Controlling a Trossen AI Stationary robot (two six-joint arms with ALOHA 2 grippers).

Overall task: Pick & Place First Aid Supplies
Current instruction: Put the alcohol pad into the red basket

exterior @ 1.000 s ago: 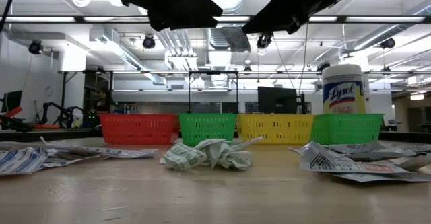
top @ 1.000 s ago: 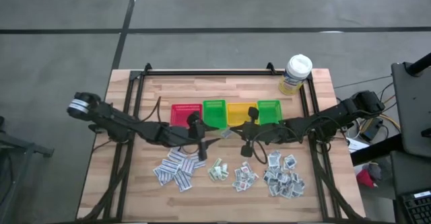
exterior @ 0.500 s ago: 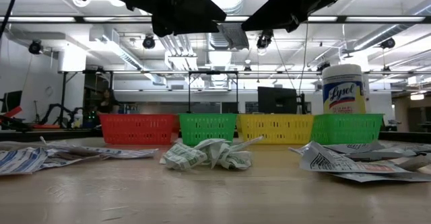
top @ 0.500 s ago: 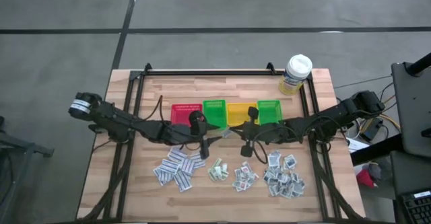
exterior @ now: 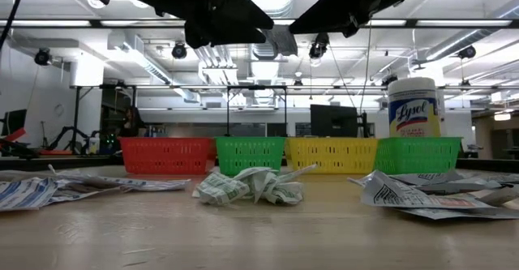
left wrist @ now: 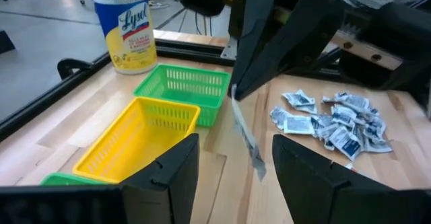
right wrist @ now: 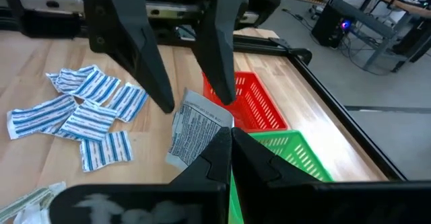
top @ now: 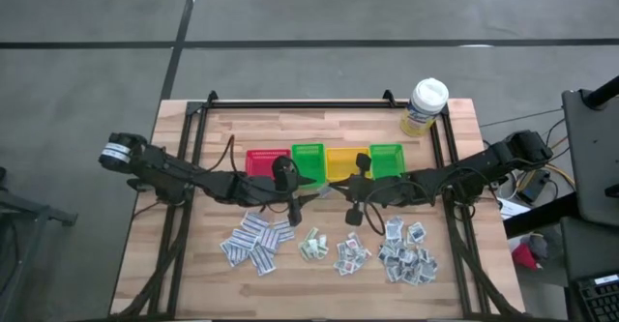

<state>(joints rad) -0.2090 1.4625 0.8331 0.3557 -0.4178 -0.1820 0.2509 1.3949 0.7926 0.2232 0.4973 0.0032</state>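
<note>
wooden tabletop (top: 455, 138) with four bins in a row mid-surface, bottle (top: 424, 106) near the far right corner. right tool (right wrist: 225, 140) pinched shut on one packet (right wrist: 192, 133), held up near the middle. left tool (left wrist: 232, 163) partly open, holding nothing, facing that packet. other packets (top: 406, 248) heaped in piles along the near edge.
</note>
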